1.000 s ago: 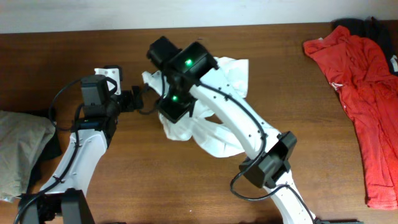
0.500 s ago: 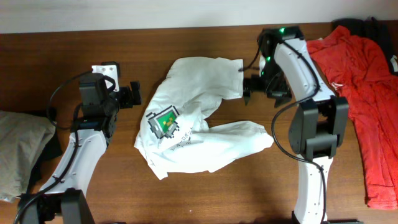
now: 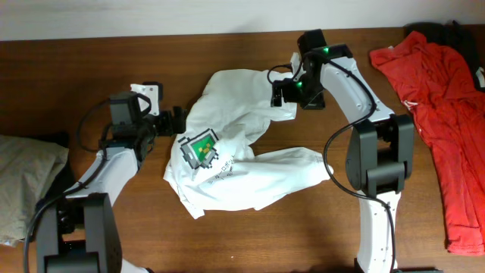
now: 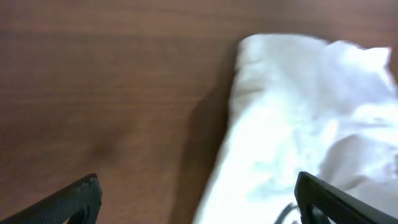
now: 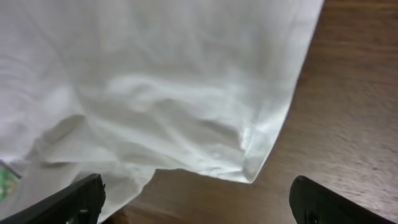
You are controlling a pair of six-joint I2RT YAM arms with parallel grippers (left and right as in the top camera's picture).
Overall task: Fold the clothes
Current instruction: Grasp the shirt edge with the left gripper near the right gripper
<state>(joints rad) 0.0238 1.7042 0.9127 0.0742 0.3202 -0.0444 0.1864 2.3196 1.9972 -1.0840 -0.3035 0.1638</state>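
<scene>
The clothes, a white T-shirt (image 3: 250,163), lie crumpled and partly spread at the table's middle, with a small dark-and-green print (image 3: 199,148) facing up. My right gripper (image 3: 277,85) hovers open over the shirt's upper right part. In the right wrist view a hemmed corner of the white fabric (image 5: 155,81) lies ahead of the open gripper (image 5: 196,199), with bare wood between the fingers. My left gripper (image 3: 179,120) stands open at the shirt's left edge. In the left wrist view the shirt (image 4: 292,118) reaches between the spread fingers of the gripper (image 4: 196,202).
A red garment (image 3: 443,98) lies along the right edge, with something dark (image 3: 443,32) behind it. A beige-grey folded garment (image 3: 23,182) sits at the far left. Brown table (image 3: 151,220) surrounds the shirt.
The right gripper opened and let go of the bunched shirt, then moved to the right; it now sits a little further left. The left gripper moved right to the shirt's edge.
</scene>
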